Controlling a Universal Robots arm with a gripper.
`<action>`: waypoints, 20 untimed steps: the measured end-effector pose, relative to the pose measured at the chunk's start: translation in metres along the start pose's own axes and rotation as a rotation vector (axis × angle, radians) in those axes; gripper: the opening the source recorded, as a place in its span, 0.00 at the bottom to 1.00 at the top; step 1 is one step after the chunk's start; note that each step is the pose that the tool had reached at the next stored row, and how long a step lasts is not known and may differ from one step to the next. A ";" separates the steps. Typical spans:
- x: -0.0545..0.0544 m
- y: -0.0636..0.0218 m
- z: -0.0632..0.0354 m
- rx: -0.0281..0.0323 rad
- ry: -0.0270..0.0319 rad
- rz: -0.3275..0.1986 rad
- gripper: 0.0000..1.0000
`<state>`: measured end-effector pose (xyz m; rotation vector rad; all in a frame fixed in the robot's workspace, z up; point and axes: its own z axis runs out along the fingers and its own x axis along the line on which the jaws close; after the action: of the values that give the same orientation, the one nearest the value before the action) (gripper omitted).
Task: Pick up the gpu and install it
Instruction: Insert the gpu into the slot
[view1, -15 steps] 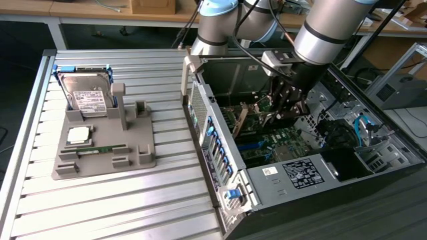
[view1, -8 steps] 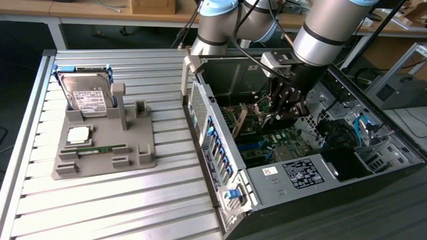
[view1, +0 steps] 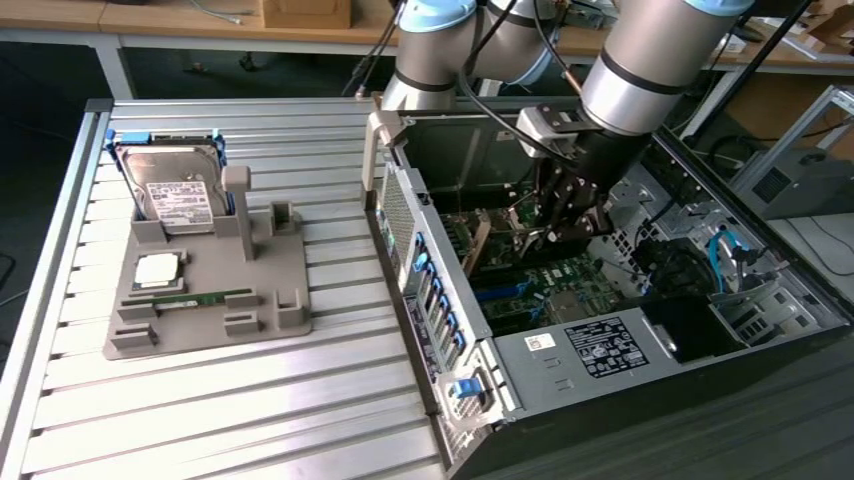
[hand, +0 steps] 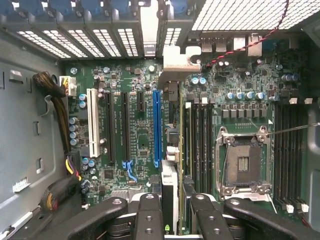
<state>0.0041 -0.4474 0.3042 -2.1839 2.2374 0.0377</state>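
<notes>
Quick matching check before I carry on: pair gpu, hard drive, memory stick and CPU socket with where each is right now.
Things:
1. gpu
2. hard drive
3. memory stick
4. CPU socket

Places:
A. standing in the grey holder on the table, at its far end
B. lying flat in a slot of the grey holder
C. empty, on the motherboard inside the computer case
D. edge-on between the fingers of the gripper, over the motherboard

Pairs: 1-D, 2-A, 3-B, 4-C
</notes>
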 end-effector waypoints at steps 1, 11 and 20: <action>0.000 0.0002 0.0003 0.0000 0.0001 0.000 0.27; 0.001 0.0051 0.0031 0.0000 0.0000 0.000 0.27; 0.001 0.0116 0.0035 0.0000 0.0000 0.000 0.27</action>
<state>-0.0075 -0.4481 0.3007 -2.1840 2.2373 0.0376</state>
